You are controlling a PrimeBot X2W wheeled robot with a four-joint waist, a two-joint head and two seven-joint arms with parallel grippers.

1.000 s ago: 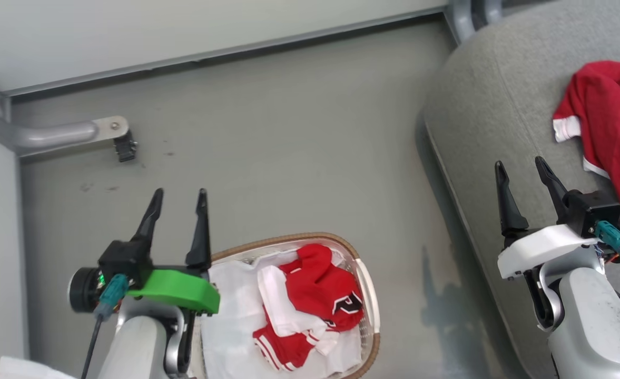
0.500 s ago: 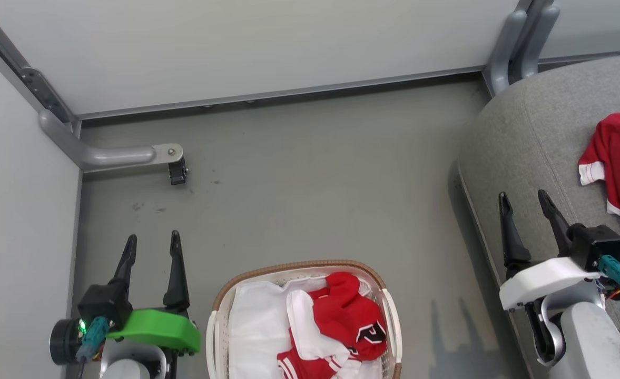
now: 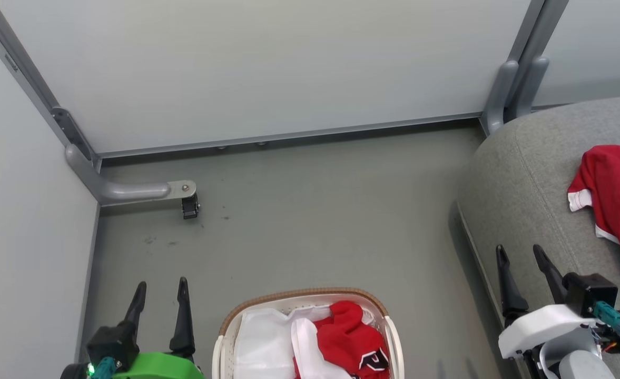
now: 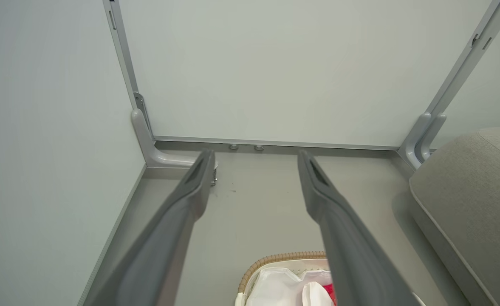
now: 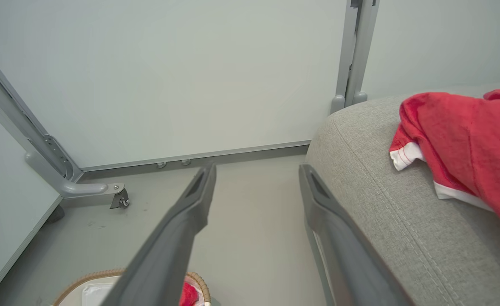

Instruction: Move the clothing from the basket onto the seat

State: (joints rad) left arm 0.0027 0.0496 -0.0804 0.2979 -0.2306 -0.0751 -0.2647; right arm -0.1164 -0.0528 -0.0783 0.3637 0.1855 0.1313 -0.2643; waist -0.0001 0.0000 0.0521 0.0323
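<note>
Lying in the oval white perforated plastic basket (image 3: 299, 292) with a tan woven rim: red sports clothing (image 3: 349, 342) with white panels and a black-and-white emblem, heaped toward the basket's right side. The plain white cloth lining (image 3: 259, 342) shows bare along the left side. The basket stands on the grey floor (image 3: 315, 210), and only its far part is in the head view. Its long axis appears to run left to right in front of the robot.

Second item: one red garment with white cuff (image 3: 612, 195), spread on the large grey fabric seat (image 3: 520, 179), back from the seat's left edge.

Left gripper (image 3: 162, 282): fingers spread wide, nothing between them, poised over the floor just beside the basket's left rim. The heap lies to its right and slightly nearer the robot.

Right gripper (image 3: 518, 247): fingers likewise spread wide and empty, poised at the seat's left edge, well apart from the basket. The heap lies to its left.

Judgement: the left arm is nearer the basket, but the heap sits against the far, right side from it. Either arm must swing inward and drop.
</note>
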